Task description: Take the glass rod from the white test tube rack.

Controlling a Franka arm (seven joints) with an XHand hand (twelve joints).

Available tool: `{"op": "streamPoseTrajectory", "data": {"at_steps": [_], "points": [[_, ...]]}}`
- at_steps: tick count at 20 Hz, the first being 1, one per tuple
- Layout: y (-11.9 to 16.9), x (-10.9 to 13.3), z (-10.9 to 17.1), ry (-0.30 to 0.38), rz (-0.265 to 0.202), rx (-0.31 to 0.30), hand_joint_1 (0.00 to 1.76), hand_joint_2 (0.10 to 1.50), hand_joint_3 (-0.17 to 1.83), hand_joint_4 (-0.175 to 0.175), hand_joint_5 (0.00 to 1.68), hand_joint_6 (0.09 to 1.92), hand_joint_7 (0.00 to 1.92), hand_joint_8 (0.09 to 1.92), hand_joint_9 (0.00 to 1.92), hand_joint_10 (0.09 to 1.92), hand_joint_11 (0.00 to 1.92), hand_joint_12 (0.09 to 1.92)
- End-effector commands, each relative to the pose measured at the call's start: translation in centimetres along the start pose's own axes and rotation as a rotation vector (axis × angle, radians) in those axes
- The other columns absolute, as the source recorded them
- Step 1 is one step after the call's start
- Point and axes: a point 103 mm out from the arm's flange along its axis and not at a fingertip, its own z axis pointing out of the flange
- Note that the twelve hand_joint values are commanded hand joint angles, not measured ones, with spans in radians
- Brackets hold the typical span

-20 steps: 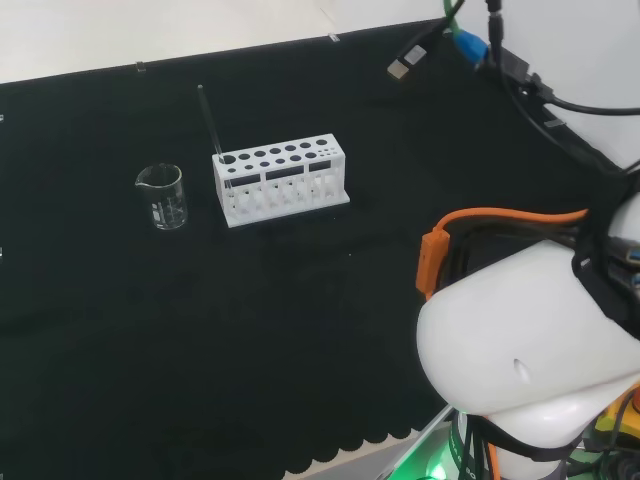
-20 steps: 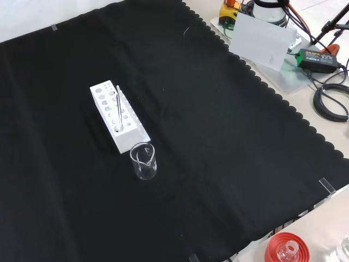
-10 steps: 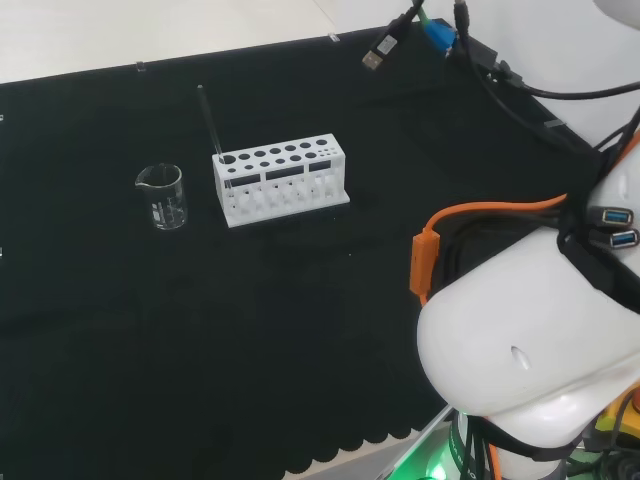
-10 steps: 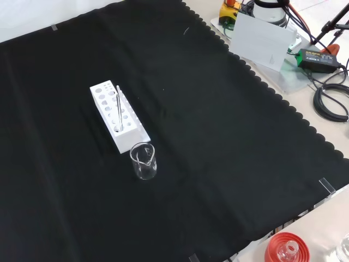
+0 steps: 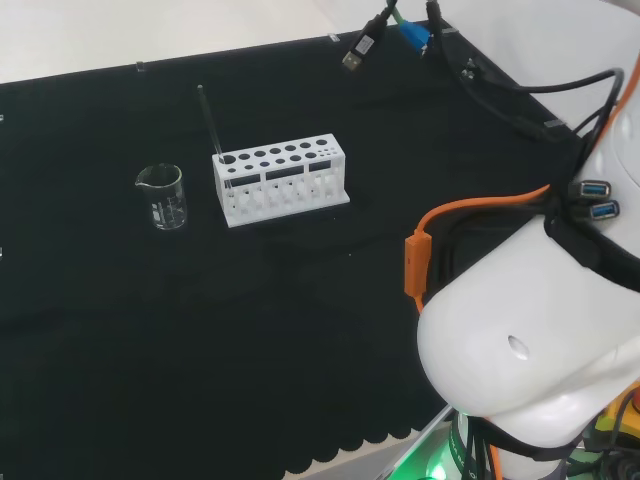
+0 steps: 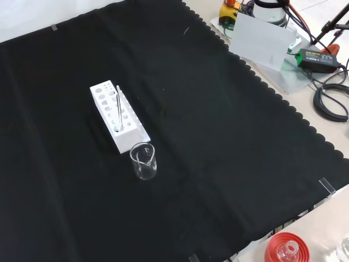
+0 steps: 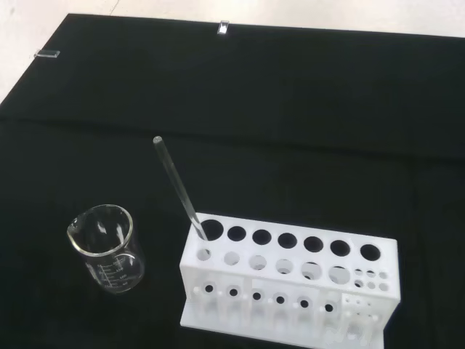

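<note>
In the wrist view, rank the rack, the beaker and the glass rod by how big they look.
1. White test tube rack, clearly the bulkiest.
2. Beaker, shorter and narrower than the rack.
3. Glass rod, about as long as the beaker is tall or longer, but far thinner; it leans in an end hole.

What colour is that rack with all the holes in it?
The test tube rack is plain white, with dark round holes in its top. The wrist view shows it best.
</note>
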Motion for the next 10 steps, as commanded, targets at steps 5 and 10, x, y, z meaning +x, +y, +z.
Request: {"op": "streamPoseTrajectory", "data": {"at_steps": [5,10], "points": [[4.1,1.6,1.6,-0.008,-0.043,0.038,0.4,0.82,0.18,0.027,0.29,0.09,0.17,0.82,0.4,0.94,0.38,1.44],[5.5,1.9,2.3,0.006,-0.063,0.048,0.4,0.82,0.18,0.021,0.31,0.09,0.19,0.82,0.44,0.92,0.43,1.4]]}}
